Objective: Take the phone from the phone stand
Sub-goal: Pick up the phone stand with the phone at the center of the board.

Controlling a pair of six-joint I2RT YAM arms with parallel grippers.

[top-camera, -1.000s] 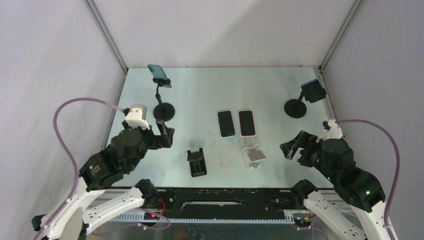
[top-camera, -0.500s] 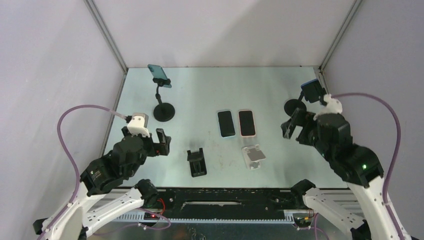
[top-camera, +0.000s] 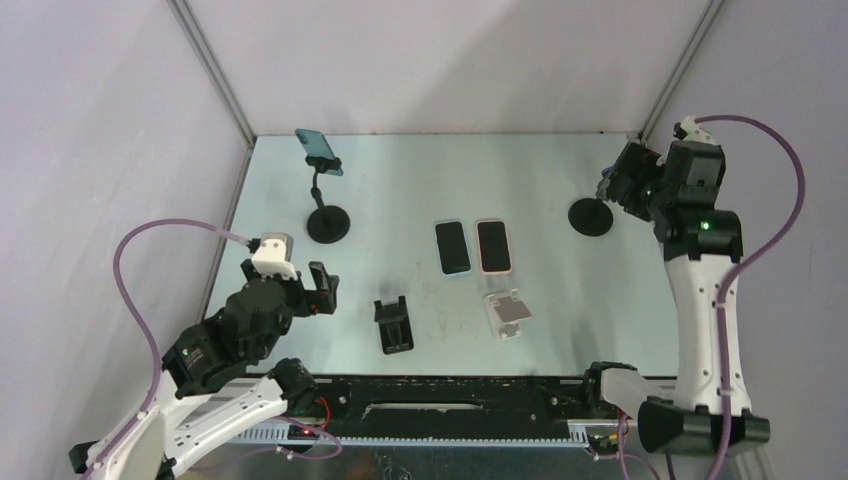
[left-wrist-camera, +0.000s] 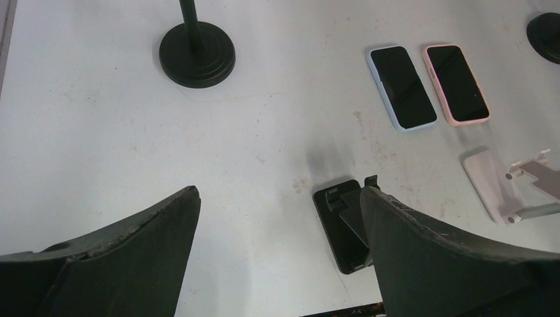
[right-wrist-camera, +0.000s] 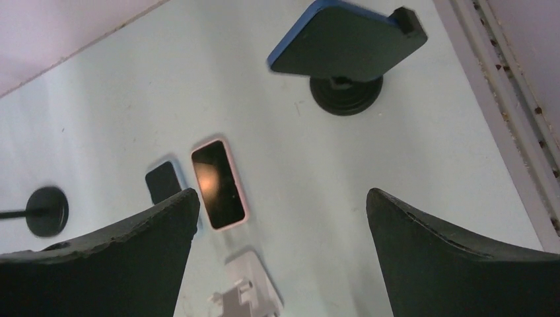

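Note:
A teal phone (top-camera: 319,150) sits clamped on a tall black stand (top-camera: 328,222) at the back left. A blue phone (right-wrist-camera: 343,43) sits on a short black stand (right-wrist-camera: 346,94) at the back right. In the top view only that stand's base (top-camera: 590,216) shows, as my raised right gripper (top-camera: 625,180) covers the phone. The right gripper (right-wrist-camera: 280,198) is open and empty, above and just nearer than the blue phone. My left gripper (top-camera: 322,287) is open and empty over bare table, well short of the left stand's base (left-wrist-camera: 197,53).
Two phones lie flat mid-table, one blue-cased (top-camera: 452,246) and one pink-cased (top-camera: 494,246). A black folding stand (top-camera: 393,325) and a white folding stand (top-camera: 508,314) sit nearer the front. The enclosure's right wall rail (right-wrist-camera: 502,119) runs close beside the right stand.
My right arm has risen and swung to the back right, ending over the blue phone on its stand. My left gripper has drawn back slightly toward the front. Both stay open.

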